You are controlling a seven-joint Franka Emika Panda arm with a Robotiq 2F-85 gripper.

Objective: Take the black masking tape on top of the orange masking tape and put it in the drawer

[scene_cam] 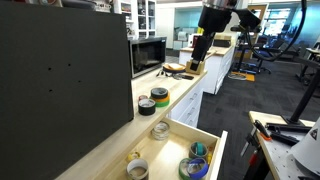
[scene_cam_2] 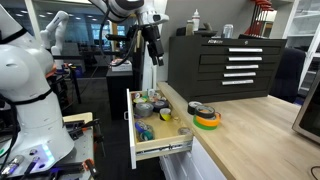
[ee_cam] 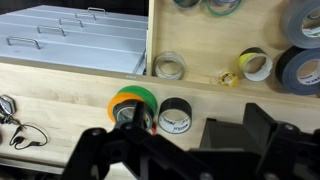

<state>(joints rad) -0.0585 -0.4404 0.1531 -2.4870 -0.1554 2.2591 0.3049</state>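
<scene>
Reading the hand [scene_cam: 197, 62] as released: fingers spread wide along the bottom edge of the wrist view, nothing between them. Hanging high over the counter [scene_cam: 110, 135], well apart from every roll, in both exterior views.

Spotting the black masking tape [ee_cam: 129, 112] out on the counter, not in the drawer [scene_cam: 221, 152]. Lying flat as top of a small stack, directly on the orange masking tape [ee_cam: 118, 102], with a green roll [ee_cam: 138, 92] underneath both. Small part of the black ring hidden behind a fingertip in the wrist view, but most of that stack readable there.

Noting a dark roll with a pale face [ee_cam: 175, 116] just right of the stack in the wrist view; cannot tell whether touching or a hair apart.

Seeing the drawer pulled fully open, beside the stretch of counter carrying the stack. Already holding several rolls:
- clear roll [ee_cam: 168, 66] close to the near left corner in the wrist view
- yellow-and-white roll [ee_cam: 255, 63] to its right
- big grey roll [ee_cam: 298, 68] at the right edge
- blue roll [scene_cam: 197, 166] near the white front panel

Also logging a black tool cabinet [scene_cam_2: 225, 58] standing on the counter behind the stack, and a microwave [scene_cam: 148, 55] farther along.
</scene>
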